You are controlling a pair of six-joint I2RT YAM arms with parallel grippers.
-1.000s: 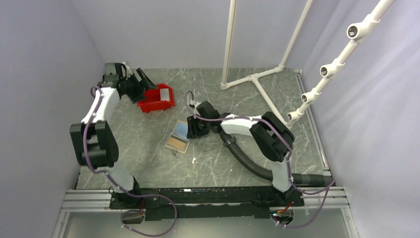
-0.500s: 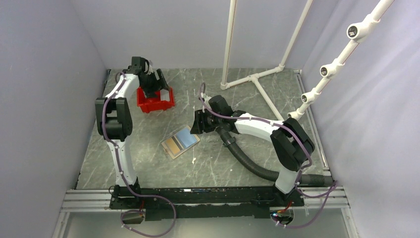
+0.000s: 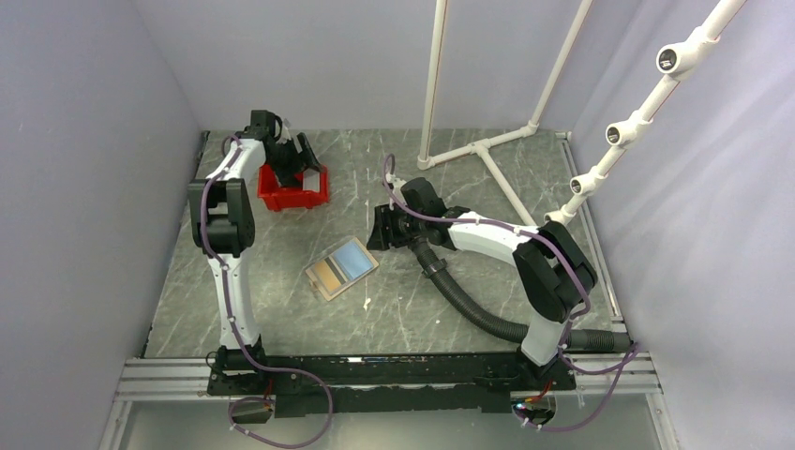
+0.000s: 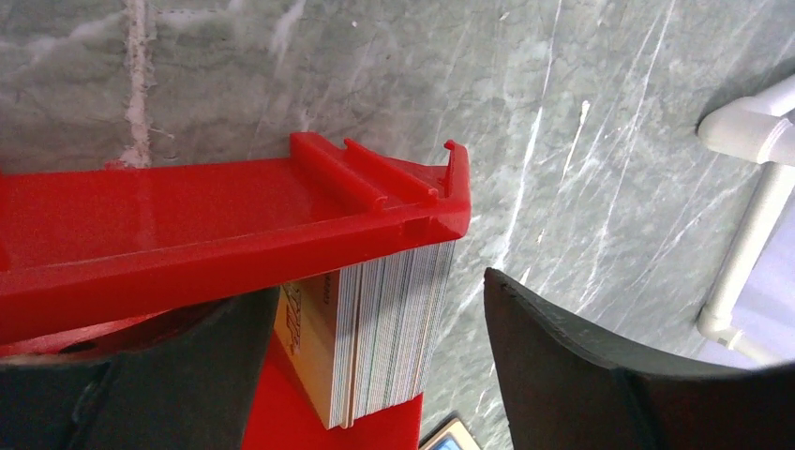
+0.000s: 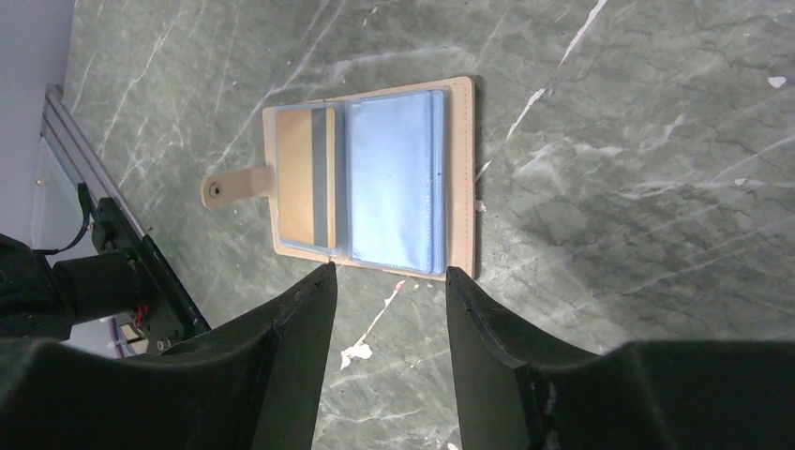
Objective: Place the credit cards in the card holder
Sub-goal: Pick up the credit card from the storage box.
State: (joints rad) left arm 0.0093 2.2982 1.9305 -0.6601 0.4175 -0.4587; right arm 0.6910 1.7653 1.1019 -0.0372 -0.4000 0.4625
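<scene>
Left wrist: left gripper [image 4: 375,361] open over card stack [image 4: 389,323] in red bin [image 4: 187,234]; pickup step, I judge. Card holder [image 5: 457,187] lies open, flat; right gripper [image 5: 386,323] open, empty, near it. Next: pinch single card.

1. Light is even and diffuse from above; all three views are bright.
2. Thin, soft shadow along the card holder [image 5: 459,187] edge on the tabletop [image 5: 637,141].
3. Faint sheen on the red bin [image 4: 187,220] wall.
</scene>
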